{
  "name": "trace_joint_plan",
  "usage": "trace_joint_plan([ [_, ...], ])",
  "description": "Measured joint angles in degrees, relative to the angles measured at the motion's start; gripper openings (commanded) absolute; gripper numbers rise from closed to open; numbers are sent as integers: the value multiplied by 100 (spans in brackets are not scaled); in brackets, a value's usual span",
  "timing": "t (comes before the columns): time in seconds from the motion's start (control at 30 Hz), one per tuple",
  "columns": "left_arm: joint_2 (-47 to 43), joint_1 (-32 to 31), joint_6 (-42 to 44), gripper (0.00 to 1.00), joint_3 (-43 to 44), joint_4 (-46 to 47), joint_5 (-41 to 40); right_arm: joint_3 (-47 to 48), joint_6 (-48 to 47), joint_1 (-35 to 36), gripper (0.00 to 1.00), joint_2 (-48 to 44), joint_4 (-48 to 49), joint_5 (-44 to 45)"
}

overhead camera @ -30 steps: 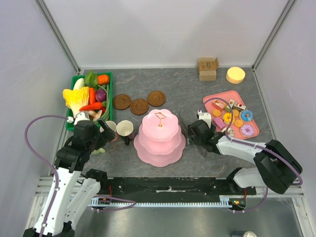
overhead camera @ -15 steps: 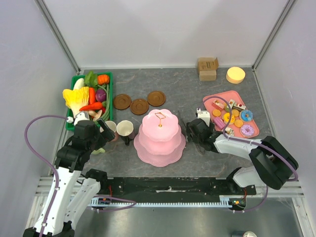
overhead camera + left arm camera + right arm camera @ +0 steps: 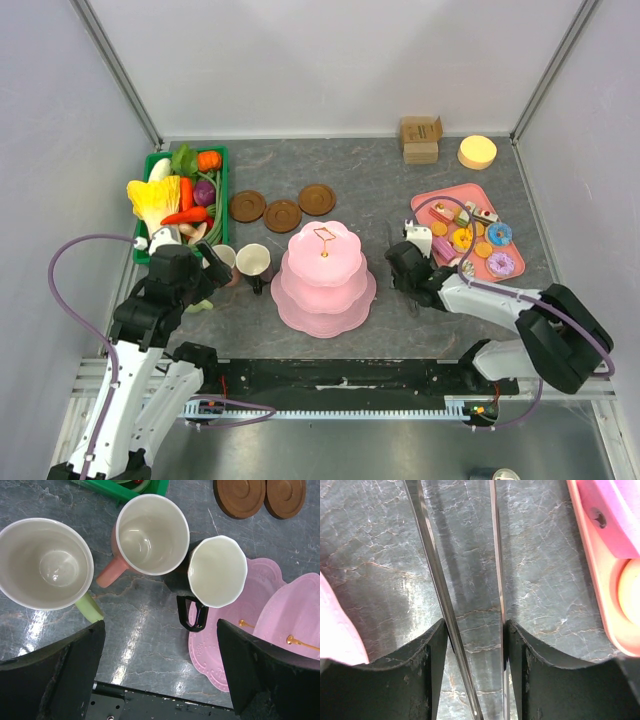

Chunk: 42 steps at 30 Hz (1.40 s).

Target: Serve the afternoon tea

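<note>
My right gripper (image 3: 406,262) sits low on the table between the pink tiered stand (image 3: 325,265) and the pink snack tray (image 3: 450,190). In the right wrist view its jaws press on the two thin metal arms of a pair of tongs (image 3: 434,575), and the right gripper (image 3: 475,635) is shut on them. The tray rim (image 3: 592,580) lies just to the right. My left gripper (image 3: 160,675) hangs wide open and holds nothing above the pale mug (image 3: 45,562), the pink mug (image 3: 150,532) and the dark mug (image 3: 216,577). Brown saucers (image 3: 282,214) lie behind the stand.
A green basket (image 3: 222,190) of toy vegetables stands at the back left, close to the mugs. Cardboard boxes (image 3: 420,138) and a yellow disc (image 3: 477,151) sit at the back right. The stand's base (image 3: 215,650) almost touches the dark mug.
My right gripper has narrowed from wide open onto the tongs' arms and shifted slightly right, away from the stand. The left arm has not moved.
</note>
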Motion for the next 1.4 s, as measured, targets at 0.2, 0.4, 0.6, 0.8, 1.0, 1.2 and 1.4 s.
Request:
trace_joint_plan([
  [0.2, -109, 0, 0, 98, 0, 4, 2, 24, 0, 0, 55, -625, -363, 85],
  [0.4, -142, 0, 0, 98, 0, 7, 4, 487, -48, -4, 55, -1285, -929, 168],
  [0.6, -210, 0, 0, 98, 0, 11, 26, 1314, -63, -4, 57, -1937, -1517, 225],
  [0.8, -271, 0, 2, 98, -7, 17, 55, 2057, -4, -7, 59, -2238, -2389, 415],
  [1.0, -249, 0, 2, 98, -37, 37, 153, 2863, -645, -254, 62, -2098, -3447, 619],
  [1.2, -247, 0, 2, 98, -44, 46, 162, 3611, -1886, -782, 61, -1530, -3884, 669],
  [1.4, -225, 0, 2, 99, -48, 57, 164, 4061, -3283, -1331, 56, -1058, -3526, 7],
])
